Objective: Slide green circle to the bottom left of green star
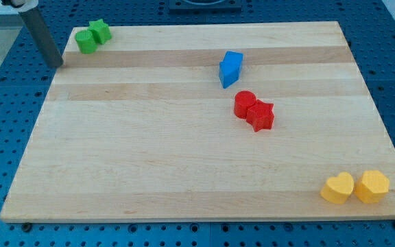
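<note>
The green circle block (85, 41) is seen touching the green star block's (100, 31) near-left side at the wooden board's (184, 171) far-left corner, with my tip (57, 64), which bears no jaws, just left of them.

Pale striped wood desk (184, 171); green circle (85, 41), green star (100, 31); blue block (230, 68); red circle (245, 103), red star (260, 114); yellow heart (338, 188), yellow hexagon (372, 186); dark rod (43, 38).

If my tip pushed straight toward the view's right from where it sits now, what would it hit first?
Probably the blue block: my tip sits left of and clearly below the green circle, so it would pass under its lower edge. The green star touches it behind.
</note>
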Action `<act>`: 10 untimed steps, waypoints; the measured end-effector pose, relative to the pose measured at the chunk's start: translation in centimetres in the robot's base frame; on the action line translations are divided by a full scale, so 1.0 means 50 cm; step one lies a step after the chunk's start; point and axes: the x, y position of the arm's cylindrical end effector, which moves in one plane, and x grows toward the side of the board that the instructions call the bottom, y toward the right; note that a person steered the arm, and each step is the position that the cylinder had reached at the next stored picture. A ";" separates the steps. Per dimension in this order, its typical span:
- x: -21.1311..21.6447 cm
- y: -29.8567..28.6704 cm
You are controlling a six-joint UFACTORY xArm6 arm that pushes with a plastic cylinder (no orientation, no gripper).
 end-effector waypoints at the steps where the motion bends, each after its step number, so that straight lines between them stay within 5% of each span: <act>1: -0.012 0.000; 10: -0.213 0.010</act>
